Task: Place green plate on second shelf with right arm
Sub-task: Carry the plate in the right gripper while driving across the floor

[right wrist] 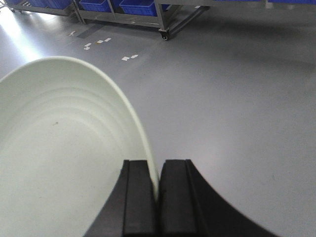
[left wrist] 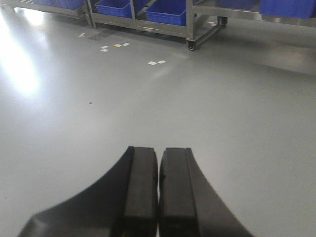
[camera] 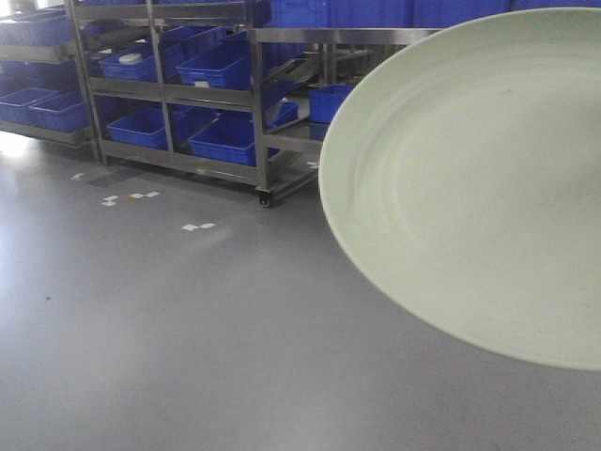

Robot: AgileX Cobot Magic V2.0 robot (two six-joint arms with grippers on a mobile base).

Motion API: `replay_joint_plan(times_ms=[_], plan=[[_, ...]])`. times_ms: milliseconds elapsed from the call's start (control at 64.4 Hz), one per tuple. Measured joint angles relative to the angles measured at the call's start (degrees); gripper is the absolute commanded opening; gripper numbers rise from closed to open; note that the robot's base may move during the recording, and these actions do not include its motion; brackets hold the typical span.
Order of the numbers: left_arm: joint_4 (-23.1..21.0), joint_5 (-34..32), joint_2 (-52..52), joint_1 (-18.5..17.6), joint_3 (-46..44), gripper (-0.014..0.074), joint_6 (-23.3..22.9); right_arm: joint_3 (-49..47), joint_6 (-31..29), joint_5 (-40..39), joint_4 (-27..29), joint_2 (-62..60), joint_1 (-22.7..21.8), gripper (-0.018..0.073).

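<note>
The green plate (right wrist: 64,148) is pinched at its raised rim by the right claw (right wrist: 158,168). The two black fingers are pressed together with only the thin edge of the plate between them. The plate reaches out to the left of the claw, in the air above the grey floor (right wrist: 237,98). In the front view it fills the right side, tilted toward the camera.

It looks stiff and rather light, but its matte surface is smooth. With a hold on one edge only, it can turn or slip. The rim is the proper place to take it, and a knock against metal could chip it.

The left claw (left wrist: 159,158) is closed on nothing, above the floor. Farther away stands a metal rack (camera: 258,103) with blue bins (camera: 221,141). Which level is the second shelf I cannot tell surely from here.
</note>
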Motion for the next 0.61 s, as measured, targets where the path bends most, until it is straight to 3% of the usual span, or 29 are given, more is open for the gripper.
replay_joint_plan(times_ms=[605], plan=[[0.0,0.0,0.0,0.0,0.0,0.0125,0.0,0.0,0.0,0.0,0.0,0.0,0.0,0.0055]])
